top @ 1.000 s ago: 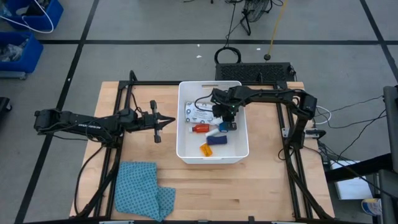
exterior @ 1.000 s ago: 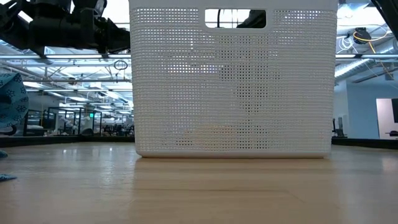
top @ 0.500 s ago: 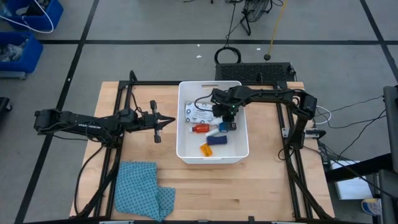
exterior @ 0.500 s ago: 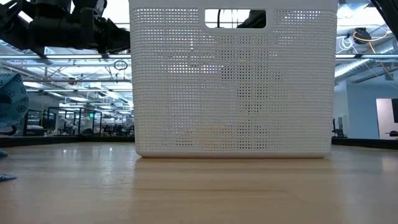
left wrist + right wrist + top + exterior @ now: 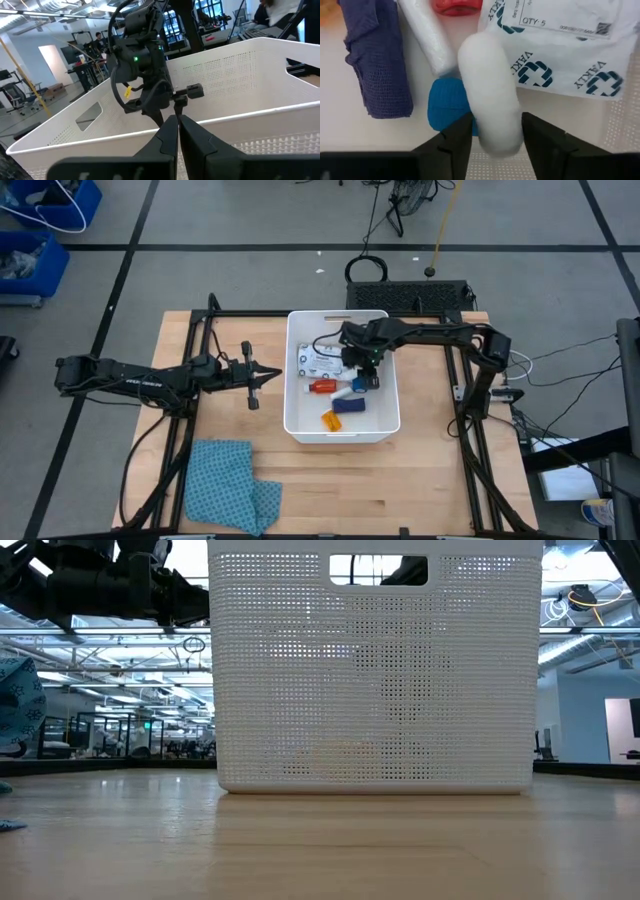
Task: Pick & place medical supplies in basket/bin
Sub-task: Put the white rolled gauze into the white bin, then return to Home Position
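Observation:
The white bin [image 5: 392, 418] stands mid-table, its perforated wall [image 5: 375, 670] filling the low view. In it lie a printed packet [image 5: 565, 45], a dark blue strip [image 5: 380, 60], a blue tape roll [image 5: 445, 102], a red bottle [image 5: 320, 387], an orange pill bottle [image 5: 331, 419] and a white cylinder [image 5: 427, 40]. My right gripper [image 5: 496, 132] reaches down into the bin, open, its fingers on either side of a second white cylinder [image 5: 487, 95] that lies over the tape roll. My left gripper [image 5: 262, 376] hovers shut, left of the bin. My right gripper has its two fingers [image 5: 452, 137] on either side of the near end [image 5: 497, 137] of the white cylinder, coming from above and lying across it. I cannot tell whether they still touch it. The cylinder rests on the tape roll inside the bin.
A blue patterned cloth [image 5: 228, 485] lies crumpled at the table's near left. Black frame rails [image 5: 190, 330] run along the table's sides. Bare wood lies in front of the bin. People show in the room behind in the left wrist view.

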You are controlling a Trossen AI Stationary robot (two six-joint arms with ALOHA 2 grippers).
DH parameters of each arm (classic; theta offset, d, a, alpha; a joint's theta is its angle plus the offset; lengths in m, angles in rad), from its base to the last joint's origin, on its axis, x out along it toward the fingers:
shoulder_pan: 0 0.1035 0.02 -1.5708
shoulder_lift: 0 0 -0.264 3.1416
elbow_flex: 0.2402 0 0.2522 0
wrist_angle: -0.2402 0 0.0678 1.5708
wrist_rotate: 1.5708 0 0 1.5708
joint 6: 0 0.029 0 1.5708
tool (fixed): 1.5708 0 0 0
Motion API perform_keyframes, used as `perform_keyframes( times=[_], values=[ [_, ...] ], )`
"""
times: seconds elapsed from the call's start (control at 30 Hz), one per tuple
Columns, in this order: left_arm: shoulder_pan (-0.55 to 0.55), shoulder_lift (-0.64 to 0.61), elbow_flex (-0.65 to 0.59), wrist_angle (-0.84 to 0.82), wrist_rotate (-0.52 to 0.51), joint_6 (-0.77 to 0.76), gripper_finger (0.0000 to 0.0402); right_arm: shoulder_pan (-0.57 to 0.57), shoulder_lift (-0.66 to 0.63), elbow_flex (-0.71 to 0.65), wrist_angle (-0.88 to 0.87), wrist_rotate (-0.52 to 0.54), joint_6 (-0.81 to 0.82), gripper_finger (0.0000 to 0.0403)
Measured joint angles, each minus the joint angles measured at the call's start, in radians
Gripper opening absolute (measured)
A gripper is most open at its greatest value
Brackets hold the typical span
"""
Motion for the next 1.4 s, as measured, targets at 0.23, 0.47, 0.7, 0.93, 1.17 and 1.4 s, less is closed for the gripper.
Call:
perform_keyframes(
  times=[0.23,0.47,0.7,0.93,1.17,1.4],
  values=[
    [0.000,0.000,0.000,0.000,0.000,0.001,0.0021,0.001,-0.089,0.000,0.018,0.040,0.003,0.0183],
    [0.000,0.000,0.000,0.000,0.000,0.001,0.0021,0.002,-0.202,0.000,0.024,0.050,0.003,0.0189],
    [0.000,0.000,0.000,0.000,0.000,0.000,0.0021,0.002,-0.374,0.000,0.061,0.047,-0.033,0.0140],
    [0.000,0.000,0.000,0.000,-0.002,0.005,0.0021,-0.048,-0.591,0.000,0.129,-0.136,-0.077,0.0010],
    [0.000,0.000,0.000,0.005,-0.002,0.006,0.0021,-0.125,-0.818,-0.021,0.160,-0.269,-0.053,0.0002],
    [0.000,0.000,0.000,0.005,-0.002,0.007,0.0021,-0.124,-1.024,-0.181,0.240,-0.361,0.038,0.0001]
  ],
)
